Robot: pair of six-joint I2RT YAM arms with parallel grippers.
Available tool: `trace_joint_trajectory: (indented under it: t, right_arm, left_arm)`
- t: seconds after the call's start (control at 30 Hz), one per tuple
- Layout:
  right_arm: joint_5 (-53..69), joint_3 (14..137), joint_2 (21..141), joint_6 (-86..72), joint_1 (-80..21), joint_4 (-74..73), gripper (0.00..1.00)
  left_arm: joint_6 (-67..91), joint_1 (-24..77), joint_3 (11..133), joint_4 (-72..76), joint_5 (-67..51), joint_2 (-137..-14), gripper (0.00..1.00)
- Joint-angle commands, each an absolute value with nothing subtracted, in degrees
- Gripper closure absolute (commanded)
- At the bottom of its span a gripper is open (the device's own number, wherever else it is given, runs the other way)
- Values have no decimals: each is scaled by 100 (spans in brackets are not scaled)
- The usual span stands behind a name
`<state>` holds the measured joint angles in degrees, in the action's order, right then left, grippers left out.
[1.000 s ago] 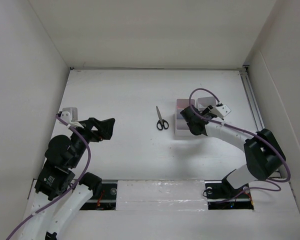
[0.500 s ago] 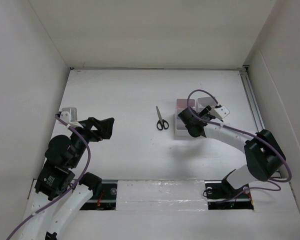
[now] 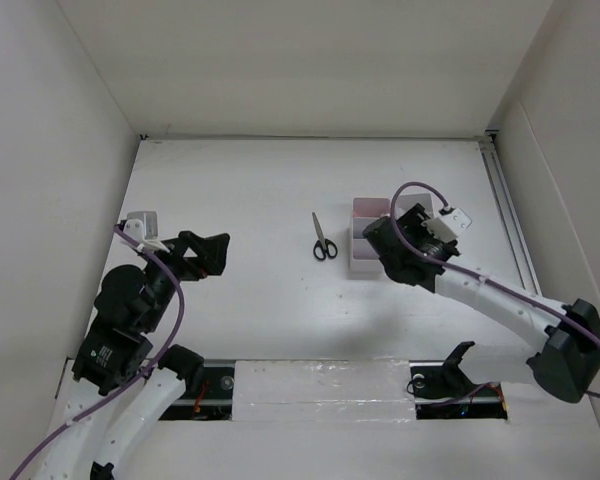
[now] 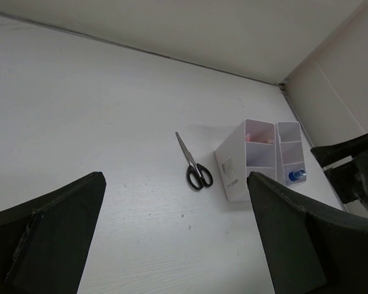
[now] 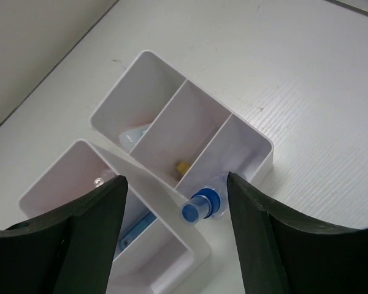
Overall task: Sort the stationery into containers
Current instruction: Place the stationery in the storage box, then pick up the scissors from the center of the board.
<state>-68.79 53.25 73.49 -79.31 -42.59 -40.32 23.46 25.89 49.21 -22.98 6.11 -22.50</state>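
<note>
Black-handled scissors (image 3: 323,238) (image 4: 193,168) lie flat on the table, left of two white containers standing side by side (image 3: 365,240). In the right wrist view, a clear bottle with a blue cap (image 5: 202,205) stands tilted in the end compartment of one container (image 5: 245,138), its neck leaning on the wall. My right gripper (image 5: 176,180) (image 3: 405,240) hovers above it, open, its fingers on either side and not touching it. The other container (image 5: 67,165) holds a blue marker (image 5: 135,229). My left gripper (image 4: 176,184) (image 3: 205,255) is open and empty, far left of the scissors.
An orange piece (image 5: 182,165) sits in the middle compartment of the bottle's container, and a pale item (image 5: 135,135) in its far one. White walls enclose the table on the left, back and right. The left wrist view shows both containers (image 4: 248,156) with the blue cap (image 4: 296,176).
My right gripper has opened wider and risen higher over the containers, with the bottle left in its compartment. The right arm's elbow swung out to the right. The left arm stayed still.
</note>
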Motion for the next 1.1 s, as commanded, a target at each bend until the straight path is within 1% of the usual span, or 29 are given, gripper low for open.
trace_joint_trajectory:
  t: [0.0,0.03,0.07,0.13,0.17,0.23,0.3,0.43,0.53,0.63,0.67,0.73,0.77,0.8,0.87,0.9,1.0,1.07]
  right_arm:
    - [-6945,5651,6857,-6937,-4342,-3578,27]
    - [-6882,5651,6760,-6708,-4342,-3455,27]
    - [-6821,5651,6541,-6228,-4394,-3324,23]
    - [-6514,5651,6294,-5654,-4395,-2841,20]
    - [-6356,5599,6041,-4999,-4395,-2639,17]
    - [-5805,5599,5793,-4389,-4395,-2104,14]
    - [-5521,5546,5486,-3843,-4395,-1969,10]
    - [-5072,5756,5125,-3429,-4447,-2178,9]
    - [-4843,5810,4783,-3261,-4447,-2293,9]
    - [-4562,5757,4457,-3165,-4447,-2408,9]
    - [-4562,5757,4230,-3103,-4447,-2408,9]
    - [-4509,5695,4053,-3050,-4447,-2513,9]
    - [-4509,5695,3921,-3050,-4447,-2575,10]
    - [-4509,5695,3859,-3050,-4499,-2680,10]
    - [-4439,5695,3736,-3050,-4500,-2750,10]
    - [-4438,5695,3631,-3050,-4500,-2829,10]
    - [-4378,5695,3490,-3103,-4500,-2892,10]
    - [-4298,5590,3410,-3103,-4500,-2778,10]
  left_arm:
    - [2391,2610,4975,-2162,703,-2496,0]
    - [2391,2610,4975,-2162,703,-2548,0]
    - [2391,2610,4975,-2162,703,-2618,0]
    - [2452,2610,5053,-2224,773,-2882,0]
    - [2539,2610,5054,-2311,869,-2996,0]
    - [2880,2610,5115,-2417,949,-3417,0]
    - [3145,2610,5115,-2417,836,-3742,0]
    - [3708,2610,4966,-1804,108,-4559,0]
    - [3989,2610,4878,-1626,35,-4886,0]
    - [4061,2610,4939,-1469,-236,-5553,0]
    - [3991,2610,5000,-1416,-359,-6007,2]
    - [3990,2610,5158,-1354,-615,-6493,4]
    - [3990,2723,5229,-1354,-615,-6713,4]
    - [4042,3038,5316,-1284,-171,-7159,4]
    - [4043,3365,5797,-1476,201,-7644,4]
    - [4113,3601,5966,-1633,446,-8160,4]
    - [4236,3665,6223,-1504,448,-8743,4]
    - [4236,3665,6292,-1292,325,-9139,8]
